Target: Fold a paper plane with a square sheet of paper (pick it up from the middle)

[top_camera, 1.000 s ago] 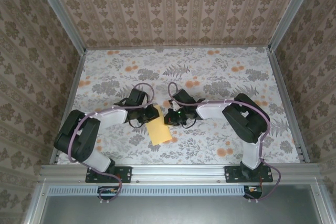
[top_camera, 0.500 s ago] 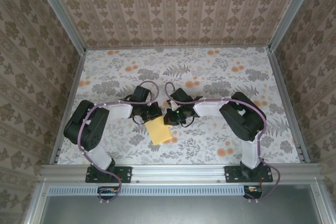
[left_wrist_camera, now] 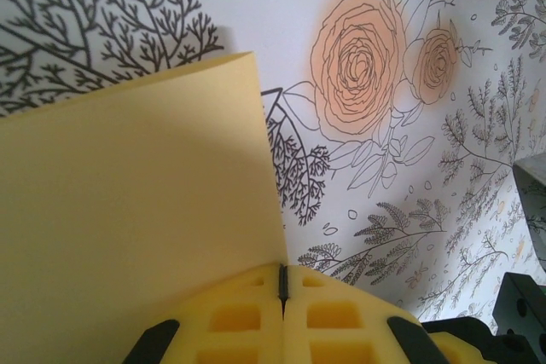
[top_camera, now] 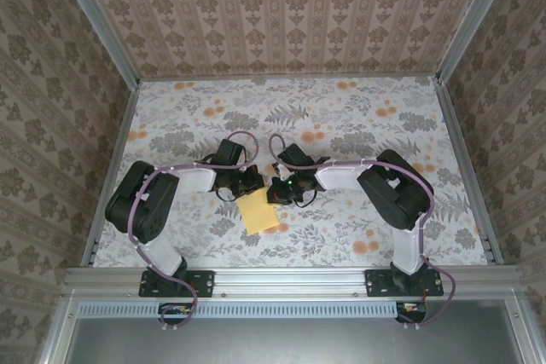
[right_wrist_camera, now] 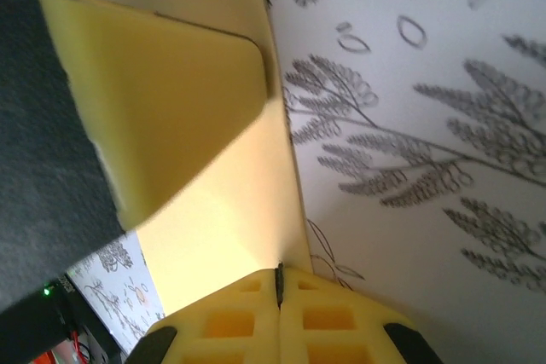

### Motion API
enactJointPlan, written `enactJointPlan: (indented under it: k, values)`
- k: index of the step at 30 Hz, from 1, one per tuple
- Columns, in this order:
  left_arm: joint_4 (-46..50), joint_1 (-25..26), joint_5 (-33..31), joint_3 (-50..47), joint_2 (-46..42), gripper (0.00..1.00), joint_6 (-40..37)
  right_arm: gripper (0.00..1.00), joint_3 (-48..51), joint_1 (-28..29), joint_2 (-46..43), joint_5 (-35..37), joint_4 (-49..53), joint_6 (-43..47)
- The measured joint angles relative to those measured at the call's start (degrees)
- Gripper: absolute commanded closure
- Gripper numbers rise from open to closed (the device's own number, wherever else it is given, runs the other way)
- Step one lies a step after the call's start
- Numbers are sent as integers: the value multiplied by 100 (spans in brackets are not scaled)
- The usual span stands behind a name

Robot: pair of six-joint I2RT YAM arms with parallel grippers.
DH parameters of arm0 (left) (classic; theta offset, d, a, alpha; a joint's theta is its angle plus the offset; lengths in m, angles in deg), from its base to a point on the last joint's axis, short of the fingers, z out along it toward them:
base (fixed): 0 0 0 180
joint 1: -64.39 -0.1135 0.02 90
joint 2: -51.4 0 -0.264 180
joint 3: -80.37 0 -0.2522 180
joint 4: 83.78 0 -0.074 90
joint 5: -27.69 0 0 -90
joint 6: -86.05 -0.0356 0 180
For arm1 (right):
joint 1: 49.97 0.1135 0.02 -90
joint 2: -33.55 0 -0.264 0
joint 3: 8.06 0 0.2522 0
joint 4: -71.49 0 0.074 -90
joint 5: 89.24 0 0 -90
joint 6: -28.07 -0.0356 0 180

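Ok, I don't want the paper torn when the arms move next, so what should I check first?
1. Left jaws shut on the paper: ok, its edge runs into their closed seam.
2. Right jaws shut on it: ok, the right wrist view shows the same.
3. Gap between the two grips: cannot tell, they sit very close together.
4. Paper smooth, no crumpling: ok.
5. Near edge resting on the table: cannot tell.

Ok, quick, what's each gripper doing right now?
Left gripper: closed, pinching the yellow paper at its edge.
Right gripper: closed, pinching the same sheet.
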Motion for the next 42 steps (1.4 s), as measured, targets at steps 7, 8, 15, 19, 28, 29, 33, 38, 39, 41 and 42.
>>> enactJointPlan:
  k: [7, 8, 15, 19, 28, 29, 33, 38, 39, 41, 42]
  values:
    - [-28, -28, 15, -24, 2, 100, 81, 100, 739, -9, -544, -175, 52, 81]
    - [-28, -31, 15, -26, 0, 100, 85, 100, 837, -9, -619, -201, 50, 85]
    - [-61, -44, 33, -28, 2, 100, 120, 100, 1305, 13, -1082, -295, 343, 131]
    - [-61, -50, 52, -28, 0, 100, 120, 100, 1266, 24, -1248, -254, 474, 127]
    - [-59, -46, 52, -28, 2, 100, 120, 100, 186, 52, -579, -256, 31, 59]
    - [-59, -46, 52, -28, 2, 100, 120, 100, 107, 61, -463, -256, -2, 59]
    - [-59, -46, 52, -28, 4, 100, 125, 100, 11, 66, -146, -256, 2, 59]
    - [-72, -76, 107, -28, 33, 100, 219, 100, 98, 98, -31, -264, 33, 66]
    - [-79, -79, 116, -28, 37, 100, 247, 100, 136, 96, -48, -271, -4, 76]
    - [-96, -101, 144, -42, 39, 100, 275, 100, 302, 98, -144, -291, -92, 90]
    - [-109, -109, 166, -50, 44, 100, 278, 100, 420, 98, -223, -306, -114, 103]
